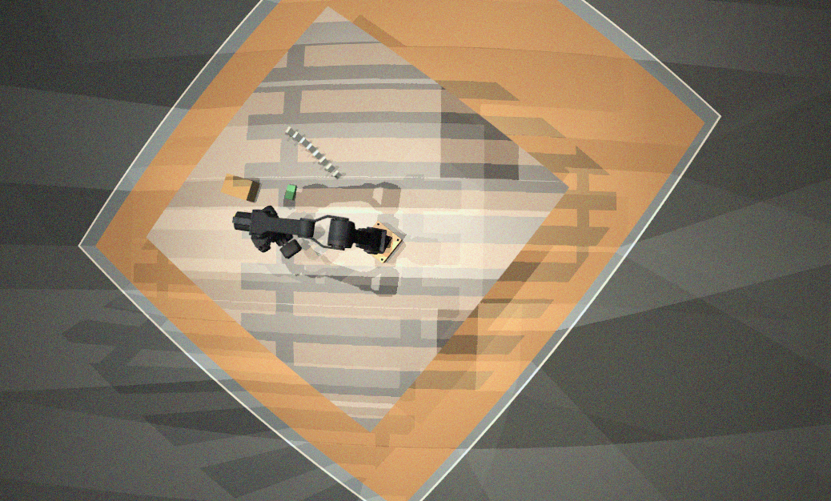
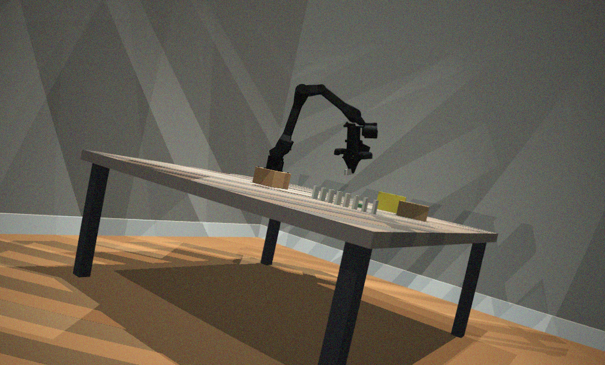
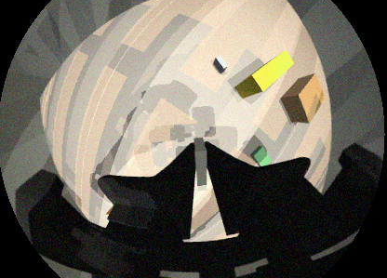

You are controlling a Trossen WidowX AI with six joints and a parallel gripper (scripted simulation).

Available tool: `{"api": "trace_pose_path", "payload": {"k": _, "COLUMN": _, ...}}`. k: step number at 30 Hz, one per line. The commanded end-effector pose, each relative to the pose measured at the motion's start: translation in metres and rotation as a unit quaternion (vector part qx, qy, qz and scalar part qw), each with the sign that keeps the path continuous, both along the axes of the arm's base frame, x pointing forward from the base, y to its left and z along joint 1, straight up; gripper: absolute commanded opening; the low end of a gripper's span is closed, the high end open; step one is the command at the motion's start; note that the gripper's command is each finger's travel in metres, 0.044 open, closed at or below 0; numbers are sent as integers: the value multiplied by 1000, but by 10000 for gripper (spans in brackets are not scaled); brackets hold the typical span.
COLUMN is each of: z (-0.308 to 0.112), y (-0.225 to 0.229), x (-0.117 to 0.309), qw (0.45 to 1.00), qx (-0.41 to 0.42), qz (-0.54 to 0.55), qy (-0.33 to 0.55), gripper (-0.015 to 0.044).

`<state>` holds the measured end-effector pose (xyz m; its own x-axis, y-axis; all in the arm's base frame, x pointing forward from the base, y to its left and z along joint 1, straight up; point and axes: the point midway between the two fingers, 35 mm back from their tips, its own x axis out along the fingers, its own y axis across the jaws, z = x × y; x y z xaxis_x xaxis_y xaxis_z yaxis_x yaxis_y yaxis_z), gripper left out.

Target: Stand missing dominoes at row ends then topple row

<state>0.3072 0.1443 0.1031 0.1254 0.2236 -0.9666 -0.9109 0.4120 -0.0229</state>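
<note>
A row of several pale dominoes (image 1: 302,140) (image 2: 338,197) stands upright in a straight, evenly spaced diagonal line. My gripper (image 2: 350,171) (image 3: 199,146) is shut on a grey domino (image 2: 346,172) (image 3: 201,166), held at the fingertips well above the table and off to the side of the row. In the top view the arm hides the fingertips and the held domino. Another small loose domino (image 3: 220,64) is on the table beyond the fingertips in the wrist view, near the yellow block; I cannot tell whether it stands or lies.
A green block (image 1: 290,191) (image 2: 360,205) (image 3: 261,156) lies between the arm and the row. An orange-brown block (image 1: 239,187) (image 2: 412,211) (image 3: 309,97) and a taller yellow block (image 2: 391,202) (image 3: 274,72) stand farther out. The arm hides the yellow one in the top view.
</note>
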Motion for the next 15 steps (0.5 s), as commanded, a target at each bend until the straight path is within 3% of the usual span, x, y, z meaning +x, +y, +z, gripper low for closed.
{"api": "trace_pose_path", "payload": {"k": 1, "z": -12, "y": 5, "x": 12, "qw": 999, "qx": 44, "qz": -24, "qy": -10, "gripper": 28}}
{"api": "trace_pose_path", "payload": {"k": 15, "z": -34, "y": 10, "x": 49, "qw": 977, "qx": 188, "qz": -80, "qy": -60, "gripper": 28}}
